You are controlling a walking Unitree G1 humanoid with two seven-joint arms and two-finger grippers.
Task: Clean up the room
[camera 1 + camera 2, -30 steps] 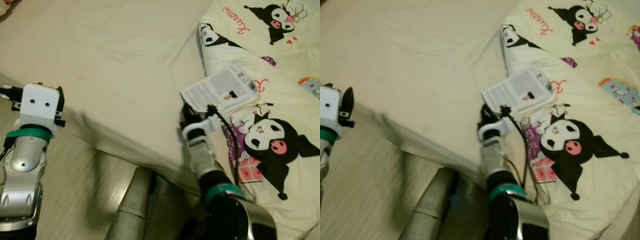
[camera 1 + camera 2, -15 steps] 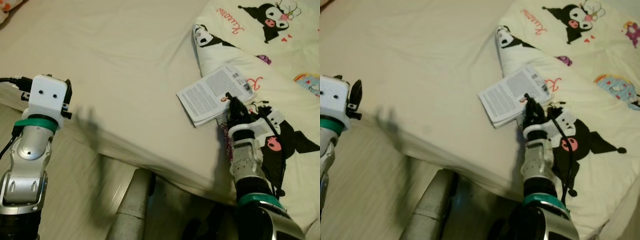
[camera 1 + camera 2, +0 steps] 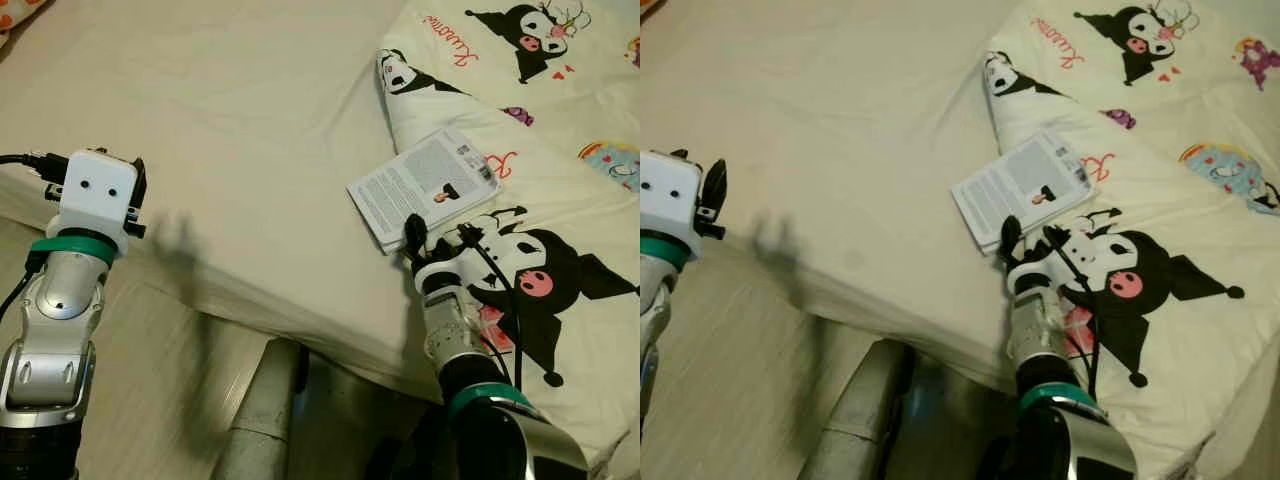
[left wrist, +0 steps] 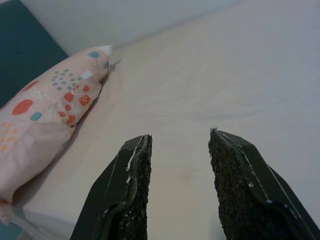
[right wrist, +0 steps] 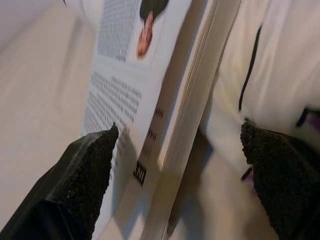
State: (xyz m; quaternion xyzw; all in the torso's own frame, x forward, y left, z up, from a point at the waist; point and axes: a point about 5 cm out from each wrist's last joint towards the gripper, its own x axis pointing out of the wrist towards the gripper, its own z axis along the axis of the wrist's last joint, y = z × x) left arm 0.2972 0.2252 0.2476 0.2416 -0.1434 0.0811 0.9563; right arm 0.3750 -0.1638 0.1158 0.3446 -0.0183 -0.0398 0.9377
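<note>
Book (image 3: 425, 188) lies face down on the bed (image 3: 250, 130), partly on the cartoon-printed blanket (image 3: 560, 200). Half a second ago the right gripper (image 3: 436, 242) sat shut at the book's near edge; now it has opened, jaws spread wide on either side of the spine, ready to close, I'd judge. The left gripper (image 4: 180, 190) hangs by the bed's edge, jaws apart, holding nothing.

- A book (image 3: 424, 187) is laid on the bed (image 3: 230, 130), at the near left edge of a quilt (image 3: 560, 200).
- The quilt is spread over the right part of the bed.
- A pillow (image 4: 45, 120) is placed at the bed's left end.
</note>
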